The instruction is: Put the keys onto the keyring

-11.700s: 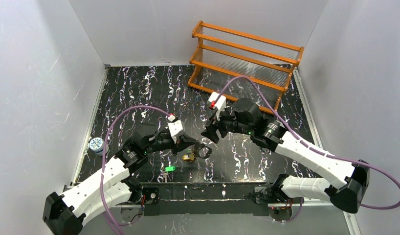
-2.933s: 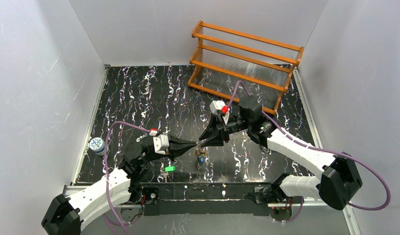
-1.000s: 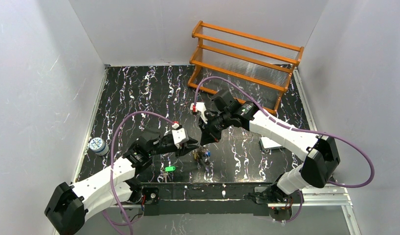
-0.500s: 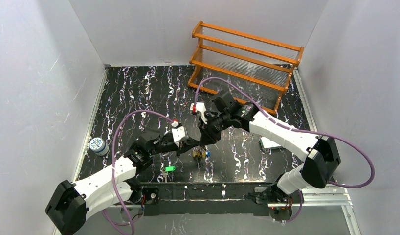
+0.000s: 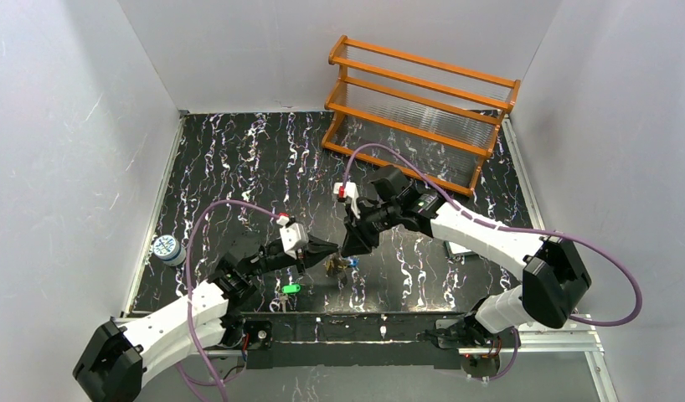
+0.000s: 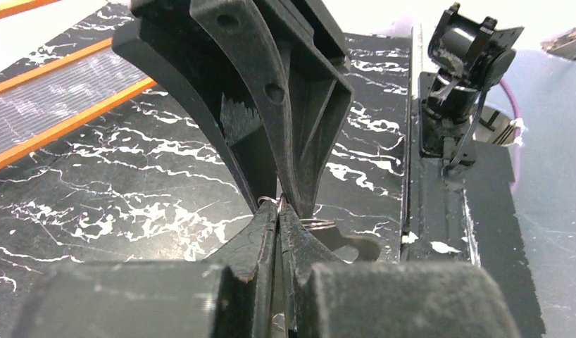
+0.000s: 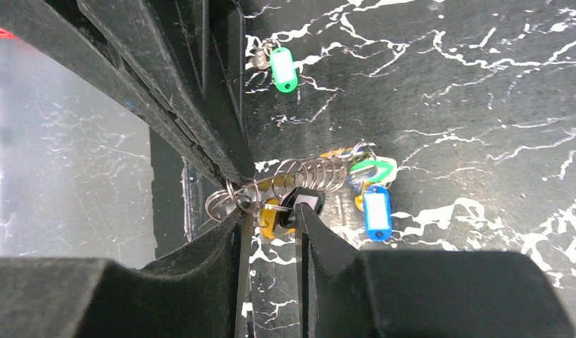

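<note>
The keyring is a silvery wire coil hanging just above the black marbled table. On it hang keys: a yellow head, a black head, a blue tag and a green-rimmed tag. My left gripper is shut on the ring's thin wire end. My right gripper meets it tip to tip, open, with the yellow and black heads at its fingertips. In the top view both grippers sit over the bunch. A loose green key lies near the front edge.
An orange wooden rack stands at the back right. A small round blue-white can sits by the left wall. The table's front rail and the arm bases lie close in front of the bunch.
The left gripper has stayed closed on the ring's end. The right gripper's fingers have moved closer together and its wrist has shifted slightly right. The key bunch stays in the same spot.
</note>
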Available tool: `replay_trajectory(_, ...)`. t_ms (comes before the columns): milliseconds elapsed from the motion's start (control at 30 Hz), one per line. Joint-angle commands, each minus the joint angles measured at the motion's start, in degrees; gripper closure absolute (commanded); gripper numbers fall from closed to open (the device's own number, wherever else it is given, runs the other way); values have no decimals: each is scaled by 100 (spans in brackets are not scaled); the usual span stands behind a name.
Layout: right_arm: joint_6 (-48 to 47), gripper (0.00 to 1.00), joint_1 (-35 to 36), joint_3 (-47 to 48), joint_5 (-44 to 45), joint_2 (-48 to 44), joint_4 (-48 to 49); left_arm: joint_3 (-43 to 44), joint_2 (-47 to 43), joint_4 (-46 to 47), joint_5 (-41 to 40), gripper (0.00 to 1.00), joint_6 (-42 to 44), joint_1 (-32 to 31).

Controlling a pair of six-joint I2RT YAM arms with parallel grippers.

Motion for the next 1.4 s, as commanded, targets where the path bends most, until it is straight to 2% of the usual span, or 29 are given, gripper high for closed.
replay_trajectory(0,-28,64,-39,-158,-401,-189,415,-49,-306,759,-98,100,-199,-30)
replay_trajectory(300,-105,63,-75,-498,-171,-576,657,-167,-515,865,-203,100,-226,-28)
replay_trajectory(533,-53,45,-85,-826,361,-1285,1139,-176,-576,719,-325,100,-150,-30)
replay_trajectory(633,-154,39,-83,-1085,399,-1630,1461,-20,-505,324,-372,100,50,-25)
replay_trajectory(767,-262,35,-86,-1379,451,-1965,1833,471,-398,-896,-423,100,570,-29)
replay_trajectory(933,-303,41,-82,-1589,393,-2083,2309,723,-324,-1299,-117,100,846,-29)
replay_trajectory(1033,-380,54,-82,-1634,190,-2043,2594,733,-311,-1214,140,100,859,-29)
replay_trajectory(1100,-421,59,-82,-1659,57,-1983,2759,726,-311,-1152,298,100,870,-25)
replay_trajectory(1367,-596,59,-83,-1790,-800,-1595,3099,656,-397,-978,533,100,856,-26)
